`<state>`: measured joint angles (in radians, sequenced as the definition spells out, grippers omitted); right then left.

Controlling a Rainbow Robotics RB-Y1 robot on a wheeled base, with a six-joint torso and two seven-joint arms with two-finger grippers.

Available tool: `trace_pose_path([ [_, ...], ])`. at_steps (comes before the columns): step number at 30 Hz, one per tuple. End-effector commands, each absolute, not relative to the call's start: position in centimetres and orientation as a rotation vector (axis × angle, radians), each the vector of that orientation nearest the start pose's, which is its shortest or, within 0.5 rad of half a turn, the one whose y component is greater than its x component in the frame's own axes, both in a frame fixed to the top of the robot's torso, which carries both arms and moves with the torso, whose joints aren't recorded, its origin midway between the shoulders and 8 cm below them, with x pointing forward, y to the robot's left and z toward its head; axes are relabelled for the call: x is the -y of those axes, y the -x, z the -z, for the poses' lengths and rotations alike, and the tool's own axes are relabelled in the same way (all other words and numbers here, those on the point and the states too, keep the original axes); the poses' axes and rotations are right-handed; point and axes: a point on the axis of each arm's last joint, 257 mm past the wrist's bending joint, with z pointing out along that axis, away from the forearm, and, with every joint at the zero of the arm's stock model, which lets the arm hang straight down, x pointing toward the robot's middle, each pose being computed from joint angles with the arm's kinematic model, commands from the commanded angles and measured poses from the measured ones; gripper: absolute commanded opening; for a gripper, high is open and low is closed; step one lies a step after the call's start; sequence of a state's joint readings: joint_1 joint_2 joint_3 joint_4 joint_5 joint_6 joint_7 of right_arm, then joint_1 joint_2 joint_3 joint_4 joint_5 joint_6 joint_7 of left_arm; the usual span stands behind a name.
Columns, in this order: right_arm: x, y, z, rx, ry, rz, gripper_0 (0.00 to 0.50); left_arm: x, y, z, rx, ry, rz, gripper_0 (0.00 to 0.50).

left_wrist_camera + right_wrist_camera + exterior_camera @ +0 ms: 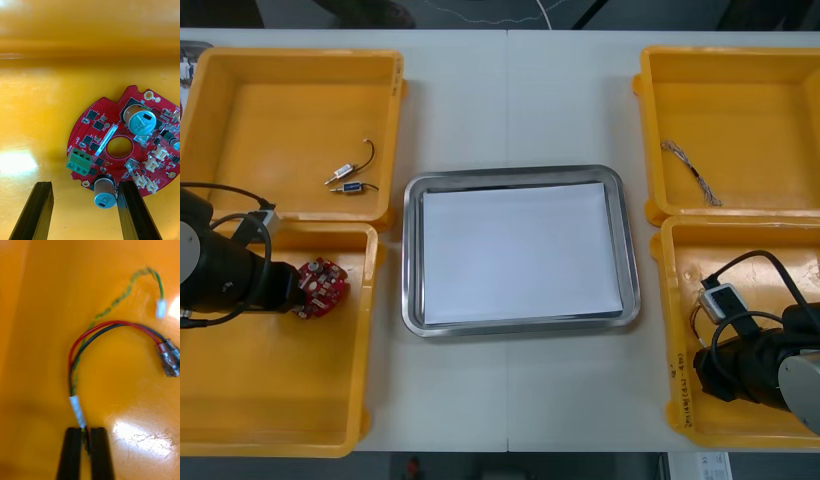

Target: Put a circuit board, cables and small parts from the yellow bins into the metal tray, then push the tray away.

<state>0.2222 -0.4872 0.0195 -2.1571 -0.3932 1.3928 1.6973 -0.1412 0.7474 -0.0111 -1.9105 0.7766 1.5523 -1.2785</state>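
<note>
Your left gripper [84,189] stands with its black fingers apart over the near left yellow plastic bin [270,380]. The round red circuit board [123,144] lies off-centre to it, with only the board's edge and a silver cylinder between the fingers, close to one of them. I'd shift sideways to centre the board before closing (a grip on the cylinder alone could slip).

Your right gripper [85,433] is down in the near right yellow bin [740,240], closing just by the white sleeve of a looped cable bundle [93,333]: red and black wires beside a twisted green-yellow one. Lift slowly so the loose ends don't snag.

The shiny metal tray [412,250], white inside, sits mid-surface [510,100] and holds nothing yet. The far left yellow bin [240,70] holds small metal parts [345,180]. The far right yellow bin [740,70] holds a twisted cable [690,172].
</note>
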Motion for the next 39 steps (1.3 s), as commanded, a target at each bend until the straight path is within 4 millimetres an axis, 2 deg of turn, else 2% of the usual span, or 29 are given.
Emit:
trace_pose_path([
  [1, 30.1, -32.8, 35.1, -2.629, 0.488, 0.100, 0.000, -32.7, -39.6, 29.1, -2.774, 0.097, 0.132, 0.500],
  [8, 31.2, -33.8, 33.7, -2.604, 0.468, 0.129, 0.000, -32.7, -39.5, 29.5, -2.778, 0.099, 0.122, 0.500],
  [15, 33.6, -33.6, 29.6, -2.620, 0.434, 0.205, 0.000, -32.7, -39.7, 29.8, -2.771, 0.101, 0.116, 0.500],
  [16, 33.7, -33.6, 29.2, -2.620, 0.434, 0.210, 0.000, -32.7, -39.7, 29.8, -2.771, 0.101, 0.116, 0.469],
  [17, 34.0, -33.4, 28.1, -2.622, 0.432, 0.223, 0.000, -32.7, -39.7, 29.8, -2.771, 0.103, 0.116, 0.268],
  [18, 34.0, -33.4, 28.1, -2.622, 0.432, 0.223, 0.000, -32.7, -39.7, 29.8, -2.771, 0.103, 0.116, 0.268],
  [19, 34.1, -33.2, 27.0, -2.624, 0.433, 0.231, 0.000, -32.7, -39.7, 29.8, -2.771, 0.105, 0.117, 0.004],
  [28, 33.9, -32.1, 22.6, -2.642, 0.467, 0.193, 0.000, -32.8, -39.8, 29.7, -2.767, 0.112, 0.115, 0.000],
  [30, 33.7, -33.0, 20.5, -2.590, 0.482, 0.174, 0.000, -32.7, -39.8, 29.7, -2.766, 0.114, 0.116, 0.000],
  [32, 33.6, -33.6, 19.2, -2.556, 0.498, 0.171, 0.000, -32.8, -39.8, 29.7, -2.766, 0.116, 0.114, 0.000],
  [39, 33.8, -34.3, 16.7, -2.506, 0.586, 0.193, 0.000, -32.9, -40.1, 28.8, -2.759, 0.116, 0.121, 0.000],
])
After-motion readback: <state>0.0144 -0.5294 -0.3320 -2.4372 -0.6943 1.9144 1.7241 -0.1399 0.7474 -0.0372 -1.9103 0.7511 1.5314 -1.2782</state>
